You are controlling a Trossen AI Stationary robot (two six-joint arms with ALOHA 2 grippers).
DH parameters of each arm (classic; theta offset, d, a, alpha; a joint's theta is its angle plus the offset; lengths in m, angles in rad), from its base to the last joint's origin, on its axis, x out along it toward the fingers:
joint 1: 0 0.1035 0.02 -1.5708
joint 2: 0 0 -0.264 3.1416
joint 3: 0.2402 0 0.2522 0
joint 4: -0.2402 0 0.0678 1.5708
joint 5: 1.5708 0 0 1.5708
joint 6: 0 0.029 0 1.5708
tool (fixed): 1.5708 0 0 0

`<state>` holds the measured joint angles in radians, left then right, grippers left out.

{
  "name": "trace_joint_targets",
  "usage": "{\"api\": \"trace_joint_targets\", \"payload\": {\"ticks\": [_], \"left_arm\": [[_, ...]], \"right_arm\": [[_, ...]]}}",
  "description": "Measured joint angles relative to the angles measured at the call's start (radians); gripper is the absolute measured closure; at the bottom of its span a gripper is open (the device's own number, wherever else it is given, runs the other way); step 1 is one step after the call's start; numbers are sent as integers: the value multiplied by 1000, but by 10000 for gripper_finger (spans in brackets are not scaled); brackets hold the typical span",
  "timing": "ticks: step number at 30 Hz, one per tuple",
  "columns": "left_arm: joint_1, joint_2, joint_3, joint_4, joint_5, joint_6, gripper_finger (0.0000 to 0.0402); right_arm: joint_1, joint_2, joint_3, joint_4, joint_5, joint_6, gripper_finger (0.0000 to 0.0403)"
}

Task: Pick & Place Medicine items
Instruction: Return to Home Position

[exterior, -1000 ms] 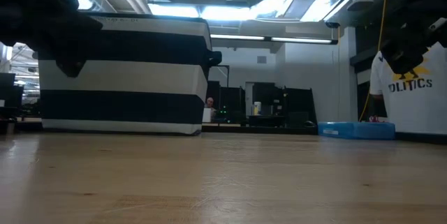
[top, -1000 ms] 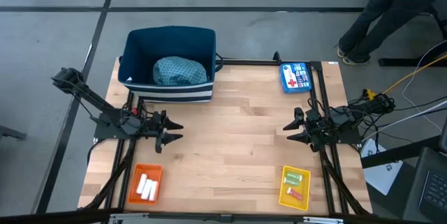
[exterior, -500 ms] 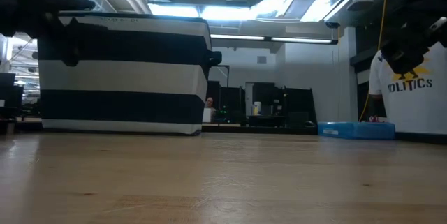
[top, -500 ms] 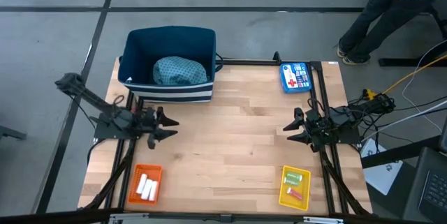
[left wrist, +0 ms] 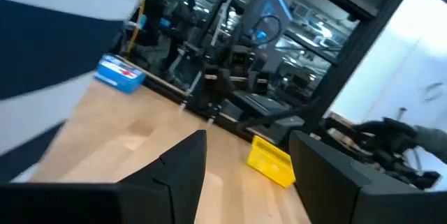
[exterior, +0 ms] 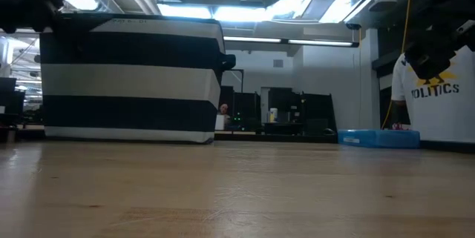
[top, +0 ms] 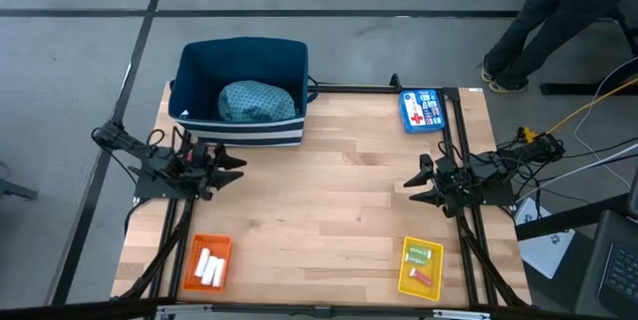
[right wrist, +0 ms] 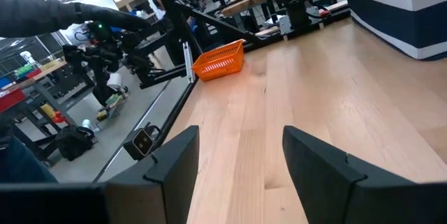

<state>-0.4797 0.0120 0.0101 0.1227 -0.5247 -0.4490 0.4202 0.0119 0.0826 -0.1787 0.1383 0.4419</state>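
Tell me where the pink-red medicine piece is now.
High view: the pink-red piece lies in the yellow bin at the bottom-right corner of the table, beside the pale green piece, below the right gripper.

Wood desk [top: 329,200]: navy striped bin [top: 244,133] at one corner. Blue box [top: 422,110] along that same edge, orange basket [top: 211,239] and yellow bin [top: 420,265] on the opposite edge.
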Motion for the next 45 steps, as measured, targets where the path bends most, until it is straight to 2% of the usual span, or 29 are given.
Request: {"api": "trace_joint_targets", "payload": {"ticks": [23,32,45], "left_arm": [[13,18,0,-51,-5,0,199],[14,-12,0,-49,-2,0,200],[18,35,0,-46,-2,-1,199]], "right_arm": [[0,0,1,1,3,2,195],[0,-12,2,3,3,2,194],[0,-12,2,6,3,2,195]]}}
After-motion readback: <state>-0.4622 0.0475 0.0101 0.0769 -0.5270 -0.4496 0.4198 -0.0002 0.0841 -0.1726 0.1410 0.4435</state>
